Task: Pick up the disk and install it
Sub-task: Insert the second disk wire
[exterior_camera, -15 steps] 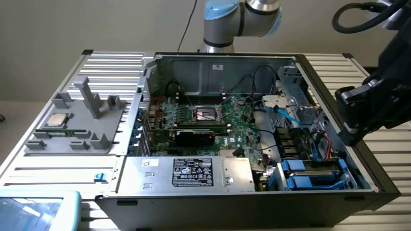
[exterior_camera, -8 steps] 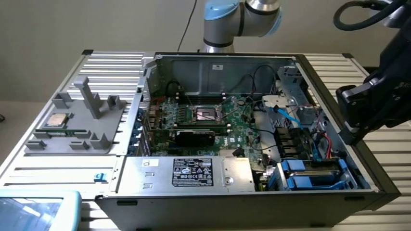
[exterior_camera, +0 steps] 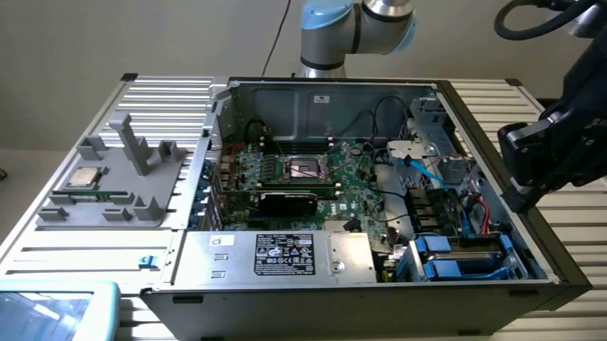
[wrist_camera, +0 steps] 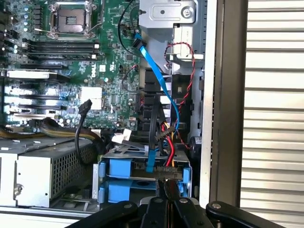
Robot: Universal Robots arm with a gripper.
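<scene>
Closed tight with nothing between them, the jaws of the black gripper (wrist_camera: 164, 211) meet at the edge of the wrist view, poised over the drive bay; in the exterior view the dark gripper body (exterior_camera: 555, 153) hangs beside the case wall on that view's right.

Two blue plastic drive carriers sit stacked in the bay at the corner of the open black tower computer case (exterior_camera: 379, 302). The upper one, the disk (wrist_camera: 142, 168), shows a bright blue front tab and a flat grey-metal edge, with a light blue flat data cable (wrist_camera: 159, 90) and a bundle of red, black and yellow power wires (wrist_camera: 166, 140) plugged in at its end. The lower blue carrier (wrist_camera: 124, 190) lies just beneath it, touching.

One green motherboard (wrist_camera: 99, 61) fills the case floor with one empty CPU socket (wrist_camera: 71, 19). One silver power supply box with a black label (exterior_camera: 275, 257) sits beside the bay. One small square silver CPU chip (exterior_camera: 85, 176) rests on a grey plastic fixture tray (exterior_camera: 119, 192) outside the case
</scene>
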